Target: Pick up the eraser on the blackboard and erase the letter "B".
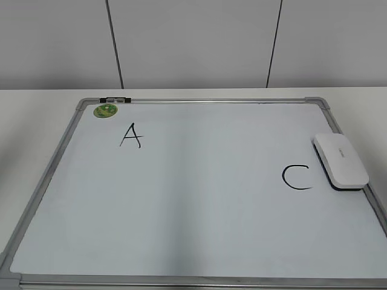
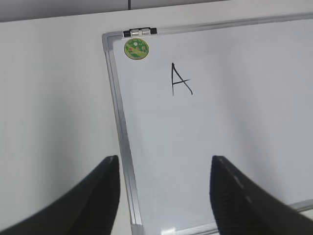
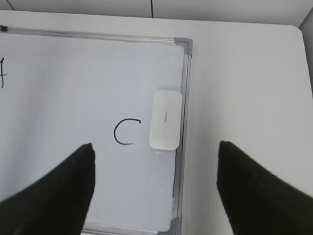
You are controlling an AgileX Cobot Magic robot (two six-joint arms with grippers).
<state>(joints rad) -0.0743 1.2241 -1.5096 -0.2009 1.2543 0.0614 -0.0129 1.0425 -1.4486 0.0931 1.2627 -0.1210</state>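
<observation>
Eraser point(image 1: 340, 161) position: lying flat at the right edge of the blackboard point(image 1: 199, 241), touching or just inside the frame, immediately right of the black "C" point(image 1: 297, 177); an "A" point(image 1: 130, 135) sits near the top left beside a green magnet point(image 1: 105, 110). No letter "B" is visible in any view — the surface between "A" and "C" reads blank, so the erase appears already done. Left end effector point(image 2: 164, 196) hangs over the board's left frame, fingers spread wide, empty; right end effector point(image 3: 156, 191) hangs over the right frame just short of the eraser, likewise wide and empty. Handling estimate: rigid plastic shell, light, smooth and probably slippery; best taken across the two long sides near mid-length — the rounded ends offer poor purchase. Board rests on a pale bench point(image 1: 36, 109).
</observation>
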